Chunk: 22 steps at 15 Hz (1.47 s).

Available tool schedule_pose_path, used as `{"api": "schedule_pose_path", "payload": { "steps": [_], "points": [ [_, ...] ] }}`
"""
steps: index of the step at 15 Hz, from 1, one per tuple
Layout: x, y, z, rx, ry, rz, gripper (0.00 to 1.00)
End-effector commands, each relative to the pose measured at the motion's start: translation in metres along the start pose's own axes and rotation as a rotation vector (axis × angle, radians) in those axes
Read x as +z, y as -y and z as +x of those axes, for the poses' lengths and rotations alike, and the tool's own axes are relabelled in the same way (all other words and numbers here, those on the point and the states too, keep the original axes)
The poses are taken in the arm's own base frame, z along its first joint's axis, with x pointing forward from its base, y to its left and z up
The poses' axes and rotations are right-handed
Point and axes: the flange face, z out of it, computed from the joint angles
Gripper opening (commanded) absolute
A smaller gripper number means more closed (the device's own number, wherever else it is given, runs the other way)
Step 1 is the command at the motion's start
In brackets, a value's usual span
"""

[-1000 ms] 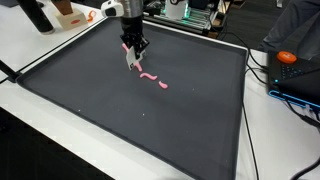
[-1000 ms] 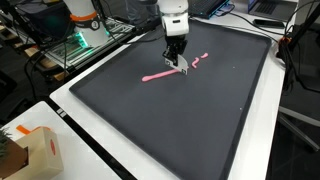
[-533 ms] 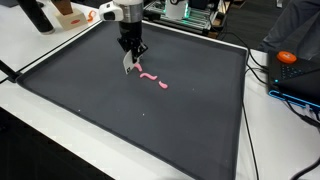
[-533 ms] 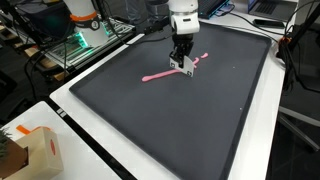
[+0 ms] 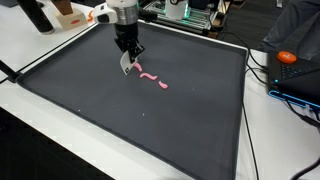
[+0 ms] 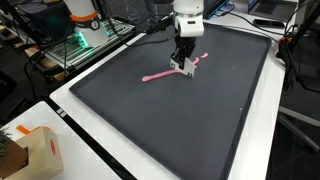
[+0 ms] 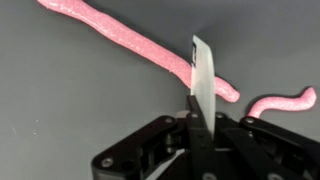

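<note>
The long pink strand [image 7: 120, 38] lies on the black mat [image 6: 140, 115], and a thin blade [image 7: 203, 85] crosses it near one end. The gripper [image 7: 195, 128] is clamped on that blade, with its jaws together around it. A short curled pink piece [image 7: 285, 103] lies just beside the strand's end.

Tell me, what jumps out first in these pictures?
A bright pink strand lying on a big dark mat catches the eye first. Right over it, the robot's fingers are shut on a thin pale blade, which crosses the strand near one end in the wrist view. A short pink piece lies just beyond.
</note>
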Motion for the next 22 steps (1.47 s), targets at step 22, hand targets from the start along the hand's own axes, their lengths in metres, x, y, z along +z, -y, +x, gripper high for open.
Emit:
{"api": "schedule_pose_path", "payload": {
  "steps": [22],
  "points": [
    [0.057,-0.052,-0.068,0.073,0.118,0.188,0.01]
  ]
}}
